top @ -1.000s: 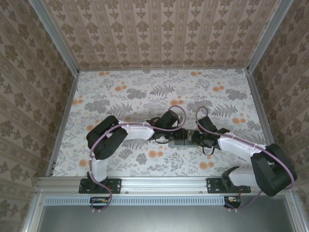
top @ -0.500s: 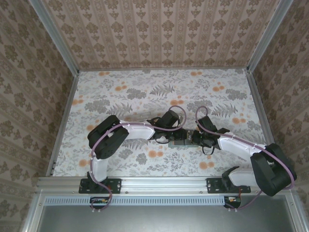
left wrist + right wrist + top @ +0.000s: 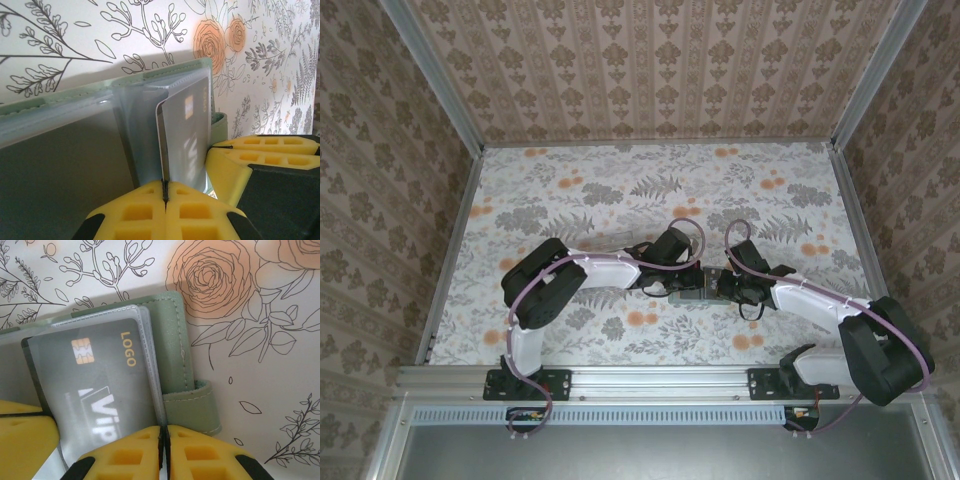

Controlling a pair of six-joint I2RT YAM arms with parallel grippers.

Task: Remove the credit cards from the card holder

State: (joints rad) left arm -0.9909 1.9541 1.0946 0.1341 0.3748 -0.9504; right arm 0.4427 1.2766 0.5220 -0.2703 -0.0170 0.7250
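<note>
Robot test booth — wallpapered walls [image 3: 650, 60], aluminium frame [image 3: 660, 378]

Left arm [image 3: 600, 270] and right arm [image 3: 810, 300] angled inward — wrists close, left claw pinched closed (pads [image 3: 195, 210] together), right claw slightly open

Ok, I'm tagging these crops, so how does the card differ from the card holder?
The card is grey, printed with a gold chip, LOGO and ViP; the card holder is plain green with stitching. The card is smaller and sits in the card holder's clear pocket; the card holder has a strap tab. Both have rounded corners.
</note>
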